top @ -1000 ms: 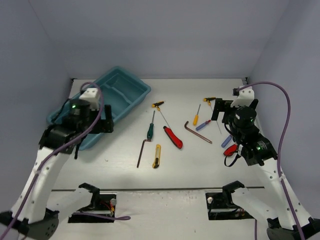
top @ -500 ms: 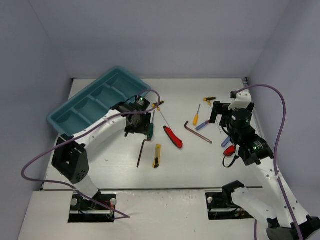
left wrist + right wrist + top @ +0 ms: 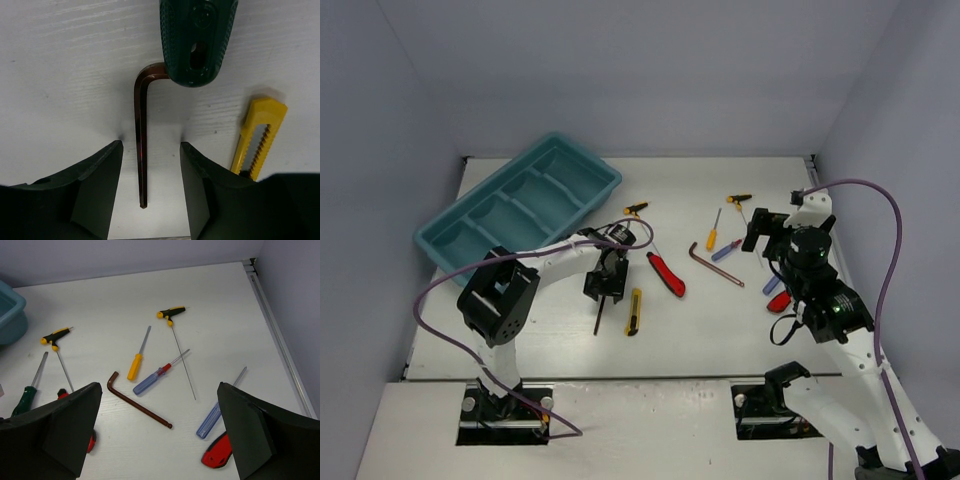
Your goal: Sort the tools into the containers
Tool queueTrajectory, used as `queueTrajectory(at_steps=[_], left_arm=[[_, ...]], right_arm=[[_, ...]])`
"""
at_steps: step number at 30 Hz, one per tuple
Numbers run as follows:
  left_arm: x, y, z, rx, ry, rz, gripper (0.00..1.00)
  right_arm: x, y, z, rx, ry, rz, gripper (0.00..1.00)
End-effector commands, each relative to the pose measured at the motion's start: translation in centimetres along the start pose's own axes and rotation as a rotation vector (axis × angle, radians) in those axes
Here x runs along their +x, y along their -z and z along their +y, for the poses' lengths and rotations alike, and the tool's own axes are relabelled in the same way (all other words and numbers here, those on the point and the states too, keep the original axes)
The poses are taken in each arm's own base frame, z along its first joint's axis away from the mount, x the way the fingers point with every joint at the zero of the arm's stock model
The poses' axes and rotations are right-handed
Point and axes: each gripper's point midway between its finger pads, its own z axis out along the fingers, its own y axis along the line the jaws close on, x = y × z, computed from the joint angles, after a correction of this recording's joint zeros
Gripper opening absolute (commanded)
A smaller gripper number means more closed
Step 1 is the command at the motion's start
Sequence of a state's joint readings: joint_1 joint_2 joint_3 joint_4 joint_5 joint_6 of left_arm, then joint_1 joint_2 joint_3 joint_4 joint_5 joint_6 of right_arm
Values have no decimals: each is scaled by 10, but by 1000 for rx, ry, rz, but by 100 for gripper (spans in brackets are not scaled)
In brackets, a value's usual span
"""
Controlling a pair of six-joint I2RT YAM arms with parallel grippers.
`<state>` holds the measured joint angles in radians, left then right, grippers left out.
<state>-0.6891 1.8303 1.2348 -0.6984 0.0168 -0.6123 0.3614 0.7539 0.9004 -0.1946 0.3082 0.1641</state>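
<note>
We've got the left gripper straddling the hex key flat on the table, jaws apart, nothing pinched yet, lined up to grab its long leg. The right gripper hangs wide open, and the tray sits well apart.

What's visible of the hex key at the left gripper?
The hex key is a dark brown, L-shaped metal rod lying flat on the white table. Its long leg runs between the open fingers of the left gripper, touching neither. Its short leg ends behind a green screwdriver handle. A yellow utility knife lies beside it, apart.
</note>
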Motion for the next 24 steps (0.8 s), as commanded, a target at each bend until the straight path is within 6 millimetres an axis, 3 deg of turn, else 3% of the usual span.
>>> queueTrajectory(at_steps=[1, 7, 12, 17, 20, 22, 24], left_arm=[[-12, 0, -11, 34, 33, -44, 40], [-3, -15, -5, -5, 61, -6, 2], [12, -11, 1, -5, 92, 9, 0], [9, 50, -4, 122, 111, -103, 0], [-8, 101, -11, 208, 114, -208, 0], [-30, 140, -11, 251, 131, -303, 0], [-49, 161, -6, 278, 167, -362, 0]], right_arm=[[-7, 4, -1, 3, -36, -40, 97], [-6, 9, -3, 4, -41, -41, 97], [-10, 15, -6, 4, -46, -55, 97], [-12, 20, -8, 5, -58, -70, 97], [-13, 20, -8, 6, -66, -73, 97], [-15, 21, -8, 6, -75, -79, 98], [-17, 22, -7, 4, -79, -82, 98]])
